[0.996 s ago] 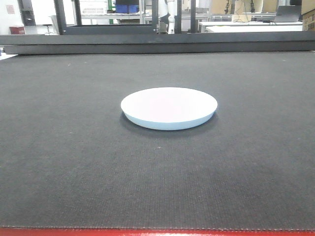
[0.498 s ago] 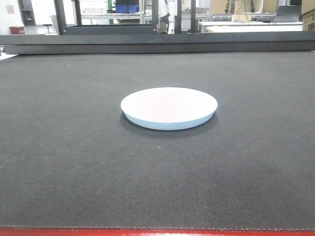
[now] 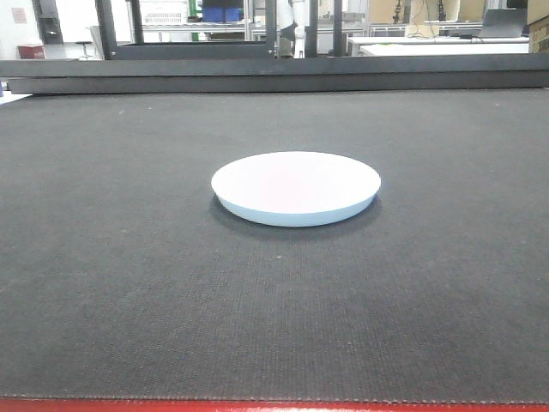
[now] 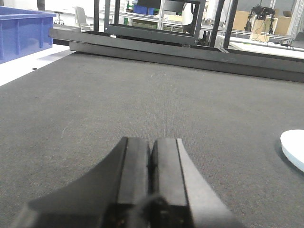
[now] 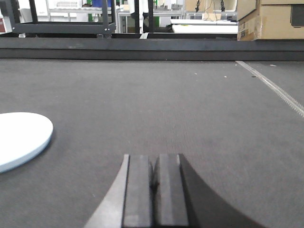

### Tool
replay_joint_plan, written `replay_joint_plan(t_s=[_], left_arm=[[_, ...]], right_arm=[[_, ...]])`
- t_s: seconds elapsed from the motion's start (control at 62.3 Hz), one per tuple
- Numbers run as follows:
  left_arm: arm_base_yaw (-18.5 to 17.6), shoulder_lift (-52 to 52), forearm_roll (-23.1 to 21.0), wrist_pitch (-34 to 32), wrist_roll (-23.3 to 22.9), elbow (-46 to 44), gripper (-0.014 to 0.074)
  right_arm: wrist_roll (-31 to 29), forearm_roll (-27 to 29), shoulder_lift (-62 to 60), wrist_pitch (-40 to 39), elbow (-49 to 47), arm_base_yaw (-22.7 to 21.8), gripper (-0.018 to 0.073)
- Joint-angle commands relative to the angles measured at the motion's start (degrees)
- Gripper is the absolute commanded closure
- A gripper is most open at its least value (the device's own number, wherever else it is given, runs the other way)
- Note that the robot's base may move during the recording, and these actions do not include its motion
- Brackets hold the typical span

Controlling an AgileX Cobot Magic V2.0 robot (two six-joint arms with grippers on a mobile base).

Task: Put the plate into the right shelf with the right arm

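A white round plate [image 3: 296, 187] lies flat on the dark grey table mat [image 3: 129, 283], near the middle. Its edge shows at the right of the left wrist view [image 4: 293, 148] and at the left of the right wrist view [image 5: 19, 137]. My left gripper [image 4: 151, 142] is shut and empty, low over the mat, left of the plate. My right gripper [image 5: 153, 159] is shut and empty, low over the mat, right of the plate. Neither gripper shows in the front view. No shelf is clearly in view.
A black metal frame [image 3: 274, 73] runs along the table's far edge. A blue bin [image 4: 23, 33] stands far left. Cardboard boxes [image 5: 270, 19] stand at the far right. A red strip [image 3: 274, 405] marks the table's near edge.
The front view has shifted very slightly; the plate sits a few pixels further right in the picture. Nothing else differs.
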Motion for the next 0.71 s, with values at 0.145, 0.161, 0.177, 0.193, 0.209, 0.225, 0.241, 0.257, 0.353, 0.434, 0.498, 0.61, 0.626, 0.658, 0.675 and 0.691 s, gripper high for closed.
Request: replay_joint_plan(t_s=[0.145,0.161,0.177,0.193,0.209,0.225,0.241,0.257,0.353,0.434,0.498,0.61,0.626,0.658,0.675,0.691], left_arm=[[0.0,-0.7,0.0,-5.3,-0.3,0.4,0.0643],[0.0,-0.7,0.0,-5.3,-0.3,0.4,0.0643],[0.0,-0.7,0.0,-5.3,-0.3,0.4,0.0643],[0.0,-0.7,0.0,-5.3,-0.3,0.4,0.0643],[0.0,-0.7,0.0,-5.3,-0.3,0.4,0.0643],[0.0,-0.7,0.0,-5.3,-0.3,0.4,0.0643],[0.0,-0.7,0.0,-5.3,-0.3,0.4,0.0643],[0.0,-0.7,0.0,-5.3,-0.3,0.4,0.0643],[0.0,-0.7,0.0,-5.3,-0.3,0.4,0.0643],[0.0,-0.7,0.0,-5.3,-0.3,0.4,0.0643],[0.0,-0.7,0.0,-5.3,-0.3,0.4,0.0643],[0.0,-0.7,0.0,-5.3,-0.3,0.4,0.0643],[0.0,-0.7,0.0,-5.3,-0.3,0.4,0.0643],[0.0,-0.7,0.0,-5.3,-0.3,0.4,0.0643],[0.0,-0.7,0.0,-5.3,-0.3,0.4,0.0643],[0.0,-0.7,0.0,-5.3,-0.3,0.4,0.0643]], right_arm=[[0.2,-0.4,11.0,7.5,-16.5,-0.2,0.0332],[0.2,-0.4,11.8,7.6,-17.1,-0.2,0.0306],[0.2,-0.4,12.6,7.6,-17.9,-0.2,0.0265],[0.2,-0.4,13.8,7.7,-18.4,-0.2,0.0239],[0.2,-0.4,14.6,7.7,-19.1,-0.2,0.02],[0.2,-0.4,15.9,7.7,-19.6,-0.2,0.0176],[0.2,-0.4,16.8,7.7,-20.3,-0.2,0.0143],[0.2,-0.4,18.1,7.8,-20.7,-0.2,0.0123],[0.2,-0.4,24.7,8.7,-23.6,0.7,0.0054],[0.2,-0.4,31.0,8.6,-26.7,3.2,0.0061],[0.2,-0.4,36.4,9.3,-29.9,5.4,0.0069],[1.1,-0.5,47.5,12.9,-38.1,9.5,0.0093],[2.0,-0.5,48.8,13.9,-39.8,10.2,0.0099],[3.1,-0.5,52.2,15.4,-42.8,11.6,0.0109],[3.8,-0.6,54.2,16.4,-44.6,12.4,0.0115],[4.2,-0.7,55.5,17.0,-45.8,13.0,0.012]])
